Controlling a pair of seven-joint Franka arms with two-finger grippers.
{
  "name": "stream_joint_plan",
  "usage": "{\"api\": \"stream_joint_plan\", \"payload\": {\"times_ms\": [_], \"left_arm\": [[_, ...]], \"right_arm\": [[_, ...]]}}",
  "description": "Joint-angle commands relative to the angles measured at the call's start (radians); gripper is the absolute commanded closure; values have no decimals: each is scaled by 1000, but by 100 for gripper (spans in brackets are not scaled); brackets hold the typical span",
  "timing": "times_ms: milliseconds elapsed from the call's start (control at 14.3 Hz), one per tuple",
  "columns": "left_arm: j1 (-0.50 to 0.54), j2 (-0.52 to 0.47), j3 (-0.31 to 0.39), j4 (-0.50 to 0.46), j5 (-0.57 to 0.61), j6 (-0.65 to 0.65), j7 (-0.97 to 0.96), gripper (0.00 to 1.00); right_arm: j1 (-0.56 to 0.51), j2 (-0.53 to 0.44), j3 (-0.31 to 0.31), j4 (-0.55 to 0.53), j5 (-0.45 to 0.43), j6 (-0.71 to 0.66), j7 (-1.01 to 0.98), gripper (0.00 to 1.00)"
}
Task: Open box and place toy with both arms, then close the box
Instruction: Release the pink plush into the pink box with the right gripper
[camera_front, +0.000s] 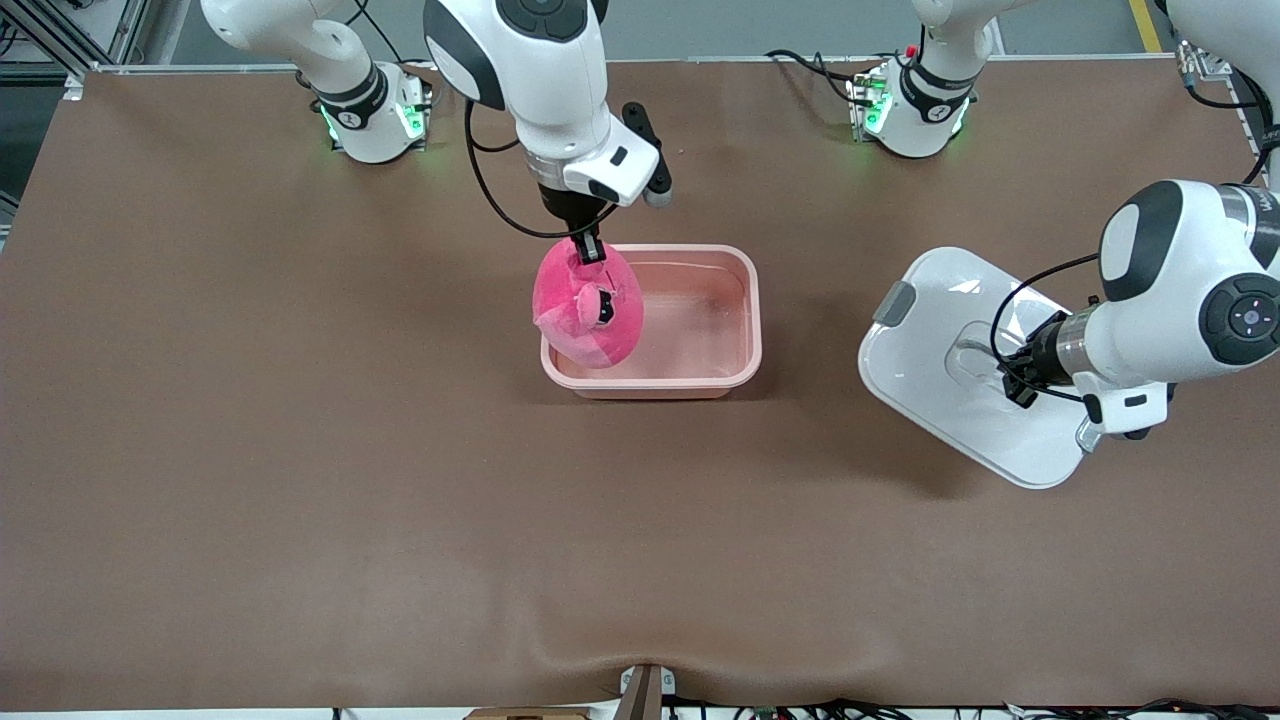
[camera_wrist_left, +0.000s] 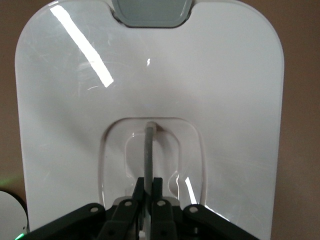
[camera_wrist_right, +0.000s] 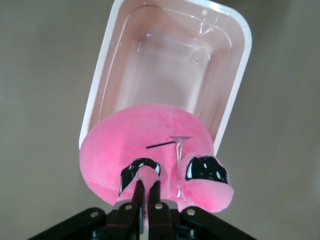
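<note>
The pale pink tub (camera_front: 730, 300) of the box stands open mid-table; it also shows in the right wrist view (camera_wrist_right: 100, 90). My right gripper (camera_front: 588, 248) is shut on a bump of the hot-pink plush toy (camera_front: 588, 310) and holds it over the tub's end toward the right arm. In the right wrist view the toy (camera_wrist_right: 150, 145) hangs from the right gripper (camera_wrist_right: 146, 187). The white lid (camera_front: 930, 330) is toward the left arm's end, tilted. My left gripper (camera_front: 1012, 385) is shut on its grey handle (camera_wrist_left: 148, 150). In the left wrist view the left gripper (camera_wrist_left: 148, 184) pinches the handle over the lid (camera_wrist_left: 225, 100).
The brown table (camera_front: 300, 450) spreads around the tub. Both arm bases (camera_front: 375, 115) stand along the table's edge farthest from the front camera. A grey latch (camera_front: 893, 303) shows on the lid's edge.
</note>
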Motion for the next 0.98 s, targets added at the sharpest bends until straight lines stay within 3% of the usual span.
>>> {"api": "stream_joint_plan", "payload": {"times_ms": [0,70,140,210,279,699,908], "left_arm": [[12,-14,-11,-4,-17,-10,21,100],[12,-12,-11,-4,-17,-10,21,100],[12,-14,-12,-4,-17,-10,21,100],[12,-12,-12,-4,-19,-12,21,100],[12,-14,-12,-4,-19,-12,21,100],[-5,-18,-18,2,-78,-18,-49,100],[-31,-20,-69,6,-89,-17,-172,100]], "right_arm": [[14,4,-8,2,-5,2,-3,100],[14,6,-8,4,-5,0,-1,85],[14,10,-10,5,-7,0,11,50],[14,10,-8,5,-14,0,23,8],[14,10,-8,7,-18,0,17,0],[-67,-26,-14,7,-1,-58,23,0],[-160,-54,-14,-2,-1,-60,25,0]]}}
